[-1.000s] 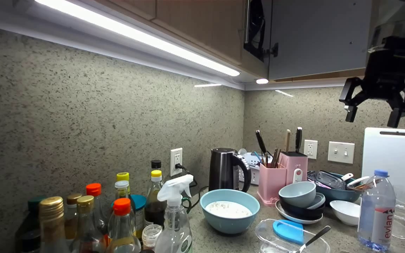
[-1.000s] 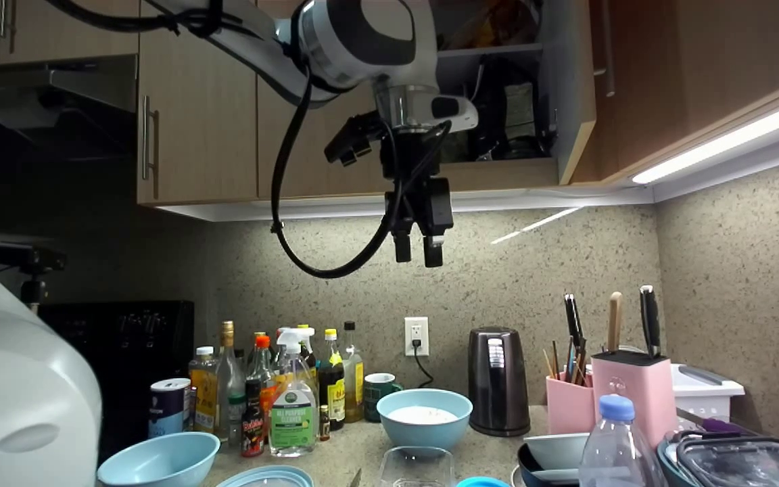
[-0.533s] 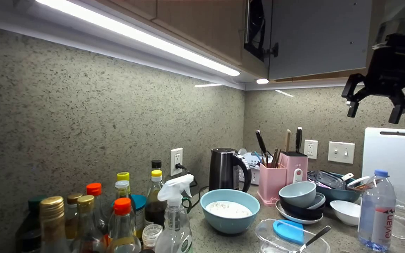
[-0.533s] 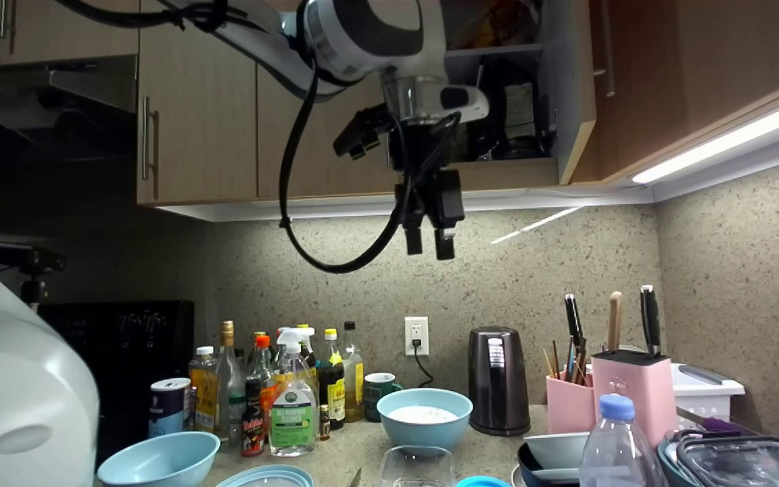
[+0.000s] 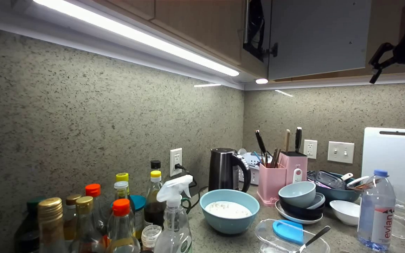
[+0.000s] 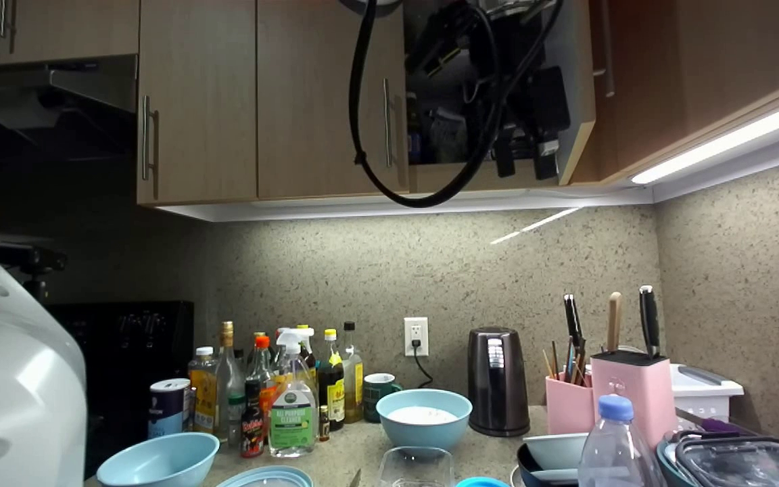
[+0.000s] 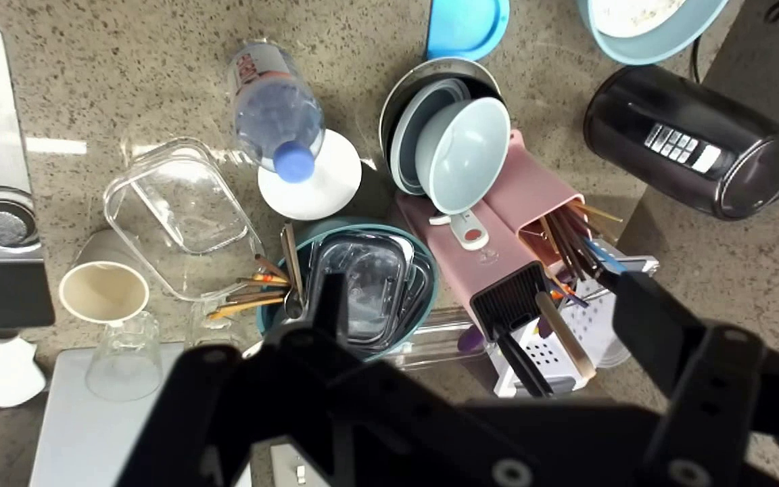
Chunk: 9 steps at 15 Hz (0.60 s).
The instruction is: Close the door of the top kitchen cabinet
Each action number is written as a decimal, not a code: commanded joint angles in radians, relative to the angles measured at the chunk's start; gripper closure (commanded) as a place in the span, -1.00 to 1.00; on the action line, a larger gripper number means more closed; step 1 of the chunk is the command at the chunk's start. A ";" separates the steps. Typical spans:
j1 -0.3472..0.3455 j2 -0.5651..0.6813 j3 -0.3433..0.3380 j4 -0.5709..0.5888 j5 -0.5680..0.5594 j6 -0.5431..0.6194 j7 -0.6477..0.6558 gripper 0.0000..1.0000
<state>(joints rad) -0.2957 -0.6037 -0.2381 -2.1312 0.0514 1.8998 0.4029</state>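
1. The door (image 5: 318,38) stands open on the top cabinet (image 6: 430,177), jutting toward the near side. Its pale grey inner face shows in both exterior views; a slim bar handle (image 6: 607,47) sits on its outer side, to the right.
2. The claw (image 6: 526,161): spread wide, fingers (image 7: 656,331) well apart, tips pointing down.
3. Claw position: above the desk (image 6: 345,446), in front of the cabinet opening, just left of the door's near edge in an exterior view. Contact with the door: cannot tell.
4. Cabinet interior: mixed items (image 6: 447,132), partly hidden by the claw and a black cable (image 6: 416,202).
5. On the desk, left to right: spray bottle (image 6: 293,419), blue bowl (image 6: 425,434) with white contents, kettle (image 6: 498,382), pink knife block (image 6: 640,385). Sauce bottles (image 6: 333,389) crowd just beside the spray bottle.
6. Wrist view: water bottle (image 7: 278,115) upright, blue cap toward the camera, left of a stack of bowls (image 7: 462,155).
7. Light strip (image 5: 135,36) lit under the cabinets.
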 commanded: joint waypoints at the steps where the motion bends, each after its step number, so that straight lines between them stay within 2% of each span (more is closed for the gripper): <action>1: -0.022 0.006 0.014 0.005 0.012 -0.005 -0.010 -1.00; 4: -0.020 0.007 0.025 -0.001 0.011 -0.005 -0.009 -1.00; 9: -0.035 0.085 0.000 0.153 0.158 -0.031 0.172 -1.00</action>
<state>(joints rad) -0.3038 -0.5743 -0.2312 -2.0782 0.1321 1.8983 0.4931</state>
